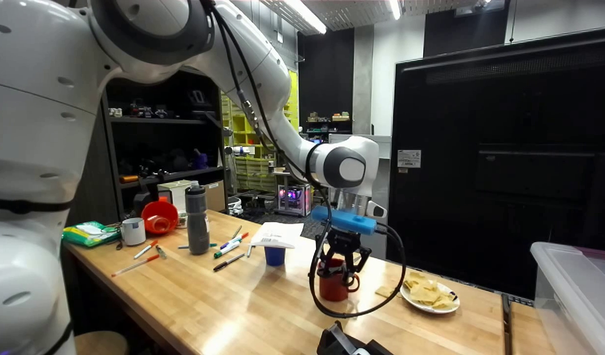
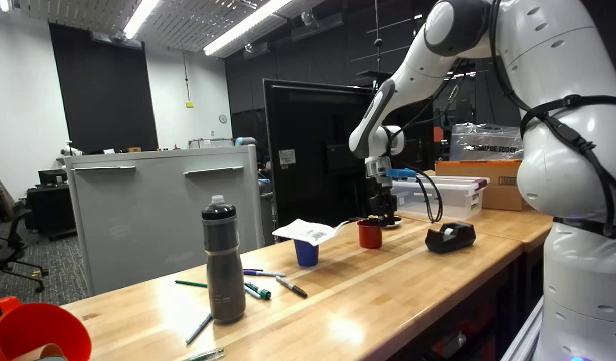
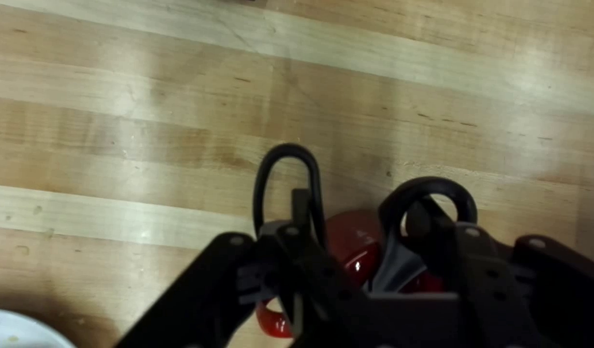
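Observation:
A red mug [image 1: 333, 292] stands upright on the wooden table, its handle to one side; it also shows in an exterior view [image 2: 370, 236] and the wrist view [image 3: 351, 232]. What look like black-handled scissors [image 3: 428, 185] with a grey inner part stand in the mug. Their two loops are spread apart at the top. My gripper [image 3: 359, 207] is right over the mug, pointing down, with its fingers apart. Each fingertip overlaps one loop; I cannot tell whether they touch. The gripper also shows in both exterior views [image 1: 339, 272] [image 2: 384, 219]. The mug's inside is mostly hidden.
A plate of chips [image 1: 433, 310] and a loose chip [image 1: 384, 292] lie beside the mug. A tape dispenser [image 2: 451, 237], a blue cup [image 1: 275, 256] under a white paper packet [image 1: 277, 233], a grey bottle [image 1: 198, 224], pens and a plastic bin [image 2: 433, 196] stand around.

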Motion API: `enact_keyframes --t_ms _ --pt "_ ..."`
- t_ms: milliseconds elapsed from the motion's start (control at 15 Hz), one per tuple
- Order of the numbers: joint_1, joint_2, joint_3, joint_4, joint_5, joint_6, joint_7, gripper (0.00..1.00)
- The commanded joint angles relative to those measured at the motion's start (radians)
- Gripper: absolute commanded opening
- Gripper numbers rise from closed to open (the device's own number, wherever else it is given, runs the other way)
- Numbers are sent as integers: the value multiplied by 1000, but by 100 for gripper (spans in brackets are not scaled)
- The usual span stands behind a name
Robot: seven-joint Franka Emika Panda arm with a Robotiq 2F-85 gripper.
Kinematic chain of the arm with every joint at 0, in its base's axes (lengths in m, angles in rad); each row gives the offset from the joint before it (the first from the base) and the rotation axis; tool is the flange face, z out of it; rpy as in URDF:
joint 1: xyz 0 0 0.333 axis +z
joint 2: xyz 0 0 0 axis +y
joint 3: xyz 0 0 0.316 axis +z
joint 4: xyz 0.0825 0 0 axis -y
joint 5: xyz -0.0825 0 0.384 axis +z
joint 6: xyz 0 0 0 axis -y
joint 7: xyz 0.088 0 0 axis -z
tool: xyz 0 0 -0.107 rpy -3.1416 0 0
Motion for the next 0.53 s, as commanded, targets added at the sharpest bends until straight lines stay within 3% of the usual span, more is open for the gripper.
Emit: enact_keyframes --t_ms 0,467 --pt "-23 -5 13 17 26 -25 -22 54" --pt "-33 -22 10 21 31 -23 -25 54"
